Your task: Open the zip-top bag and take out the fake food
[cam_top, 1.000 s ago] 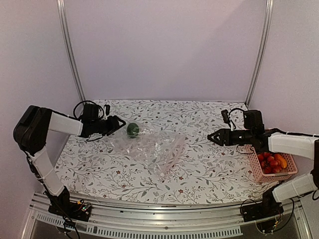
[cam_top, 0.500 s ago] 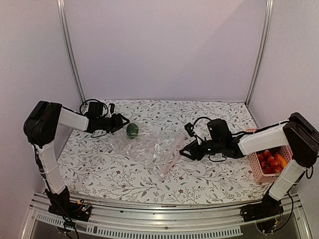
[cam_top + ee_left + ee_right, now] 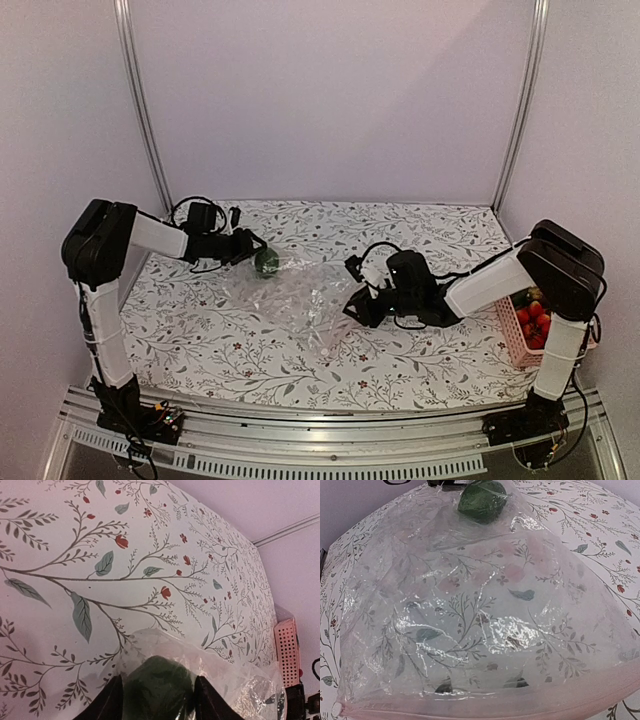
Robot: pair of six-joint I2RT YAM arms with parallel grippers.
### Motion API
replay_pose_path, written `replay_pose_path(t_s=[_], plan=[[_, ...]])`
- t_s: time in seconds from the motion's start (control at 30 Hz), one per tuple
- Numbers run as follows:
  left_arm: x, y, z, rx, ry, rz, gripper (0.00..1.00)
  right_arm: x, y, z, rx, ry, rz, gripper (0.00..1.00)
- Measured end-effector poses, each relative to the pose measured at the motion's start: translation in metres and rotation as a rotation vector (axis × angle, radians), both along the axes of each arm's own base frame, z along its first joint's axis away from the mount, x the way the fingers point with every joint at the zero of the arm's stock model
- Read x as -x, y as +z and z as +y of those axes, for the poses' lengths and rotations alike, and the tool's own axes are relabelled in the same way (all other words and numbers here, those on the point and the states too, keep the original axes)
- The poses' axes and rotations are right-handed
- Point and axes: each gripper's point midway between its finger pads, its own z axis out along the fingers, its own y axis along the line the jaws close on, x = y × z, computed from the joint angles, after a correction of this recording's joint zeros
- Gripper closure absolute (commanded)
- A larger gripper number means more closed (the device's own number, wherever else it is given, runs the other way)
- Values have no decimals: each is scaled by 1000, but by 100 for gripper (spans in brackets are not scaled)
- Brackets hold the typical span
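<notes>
Slippage looms on slick plastic: the left hand (image 3: 252,248) straddles the green food (image 3: 266,261) through the bag (image 3: 300,295), hold uncertain, and the right hand (image 3: 352,306) stands partly open.

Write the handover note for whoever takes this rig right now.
Left end effector: fingers either side of the green piece, through the bag's far corner; grip unclear.
Right end effector: at the bag's zip edge; jaws partly open.
The basket at the right holds red and orange pieces.
Done: most of the food seems to be out.
Left: the green piece is in the bag; get it out.
</notes>
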Motion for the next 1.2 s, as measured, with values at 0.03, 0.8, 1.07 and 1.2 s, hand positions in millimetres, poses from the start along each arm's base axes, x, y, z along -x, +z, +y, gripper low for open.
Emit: replay_pose_path(t_s=[0.03,0.8,1.07,1.2], plan=[[-1,1,-2,0,-9,-6,71,-3,0,3,-3,0,-7,51],[75,-44,-63,-86,-163,113,100,0,-19,49,-13,72,-101,28],[84,-44,-81,-92,-169,115,100,8,4,79,-61,126,-165,15],[89,-42,-82,-96,-151,121,100,6,10,89,-81,135,-180,3]])
